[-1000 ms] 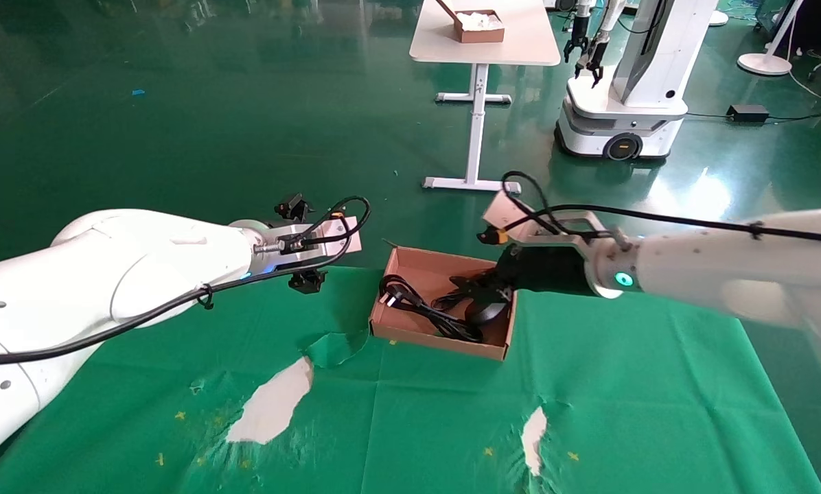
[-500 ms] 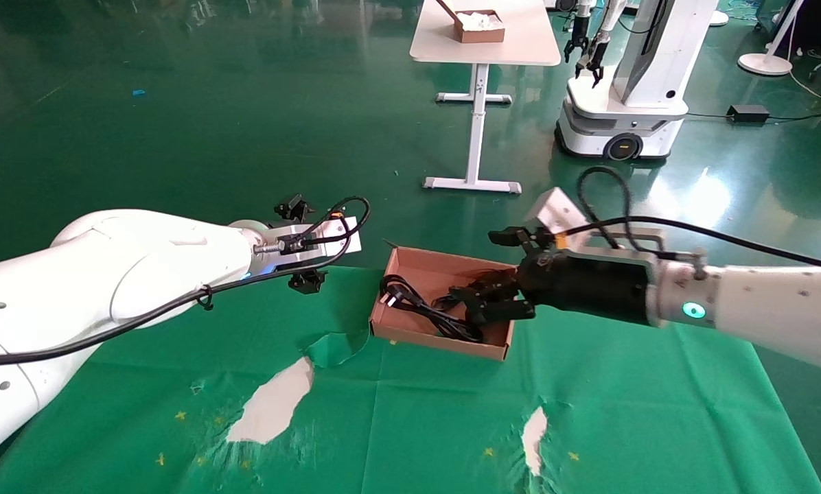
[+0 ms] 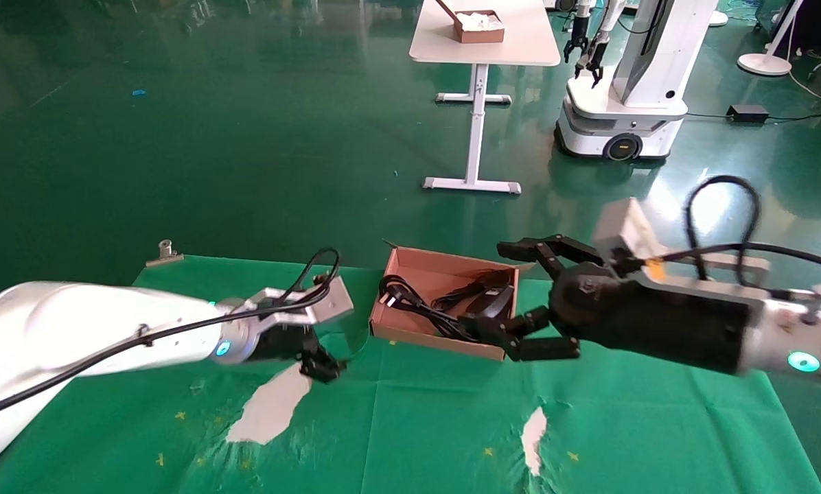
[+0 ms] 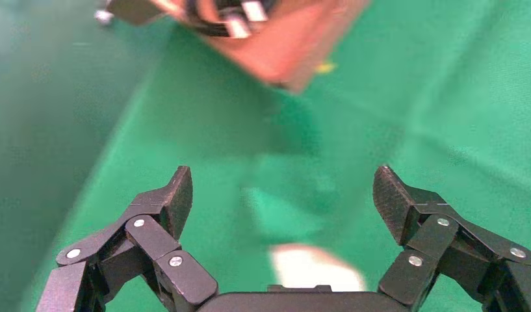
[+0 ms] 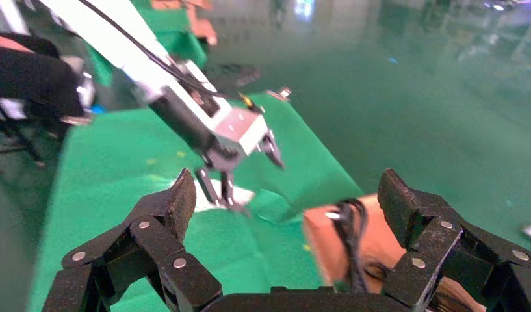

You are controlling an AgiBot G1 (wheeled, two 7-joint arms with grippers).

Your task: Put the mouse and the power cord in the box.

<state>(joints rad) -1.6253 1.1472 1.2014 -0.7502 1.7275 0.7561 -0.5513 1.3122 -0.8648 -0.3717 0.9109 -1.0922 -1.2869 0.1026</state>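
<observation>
The brown cardboard box (image 3: 421,331) sits on the green cloth at the table's far middle. Inside it, the looped black power cord (image 3: 410,302) lies on the left and the black mouse (image 3: 494,300) on the right. My right gripper (image 3: 505,293) is open just beyond the box's right end, its fingers spread wide and holding nothing. My left gripper (image 3: 318,362) hangs low over the cloth to the left of the box, open and empty in the left wrist view (image 4: 282,185). The right wrist view shows its open gripper (image 5: 285,188), the box (image 5: 327,240) and the cord (image 5: 353,227).
White torn patches (image 3: 273,405) (image 3: 534,429) show through the green cloth near me. A metal clip (image 3: 163,250) sits at the cloth's far left edge. Beyond the table, on the green floor, stand a white desk (image 3: 482,51) with a small box and another robot (image 3: 623,89).
My right gripper has pulled back out of the box to the right, leaving the mouse inside. My left arm has dropped lower and come nearer, over the cloth left of the box.
</observation>
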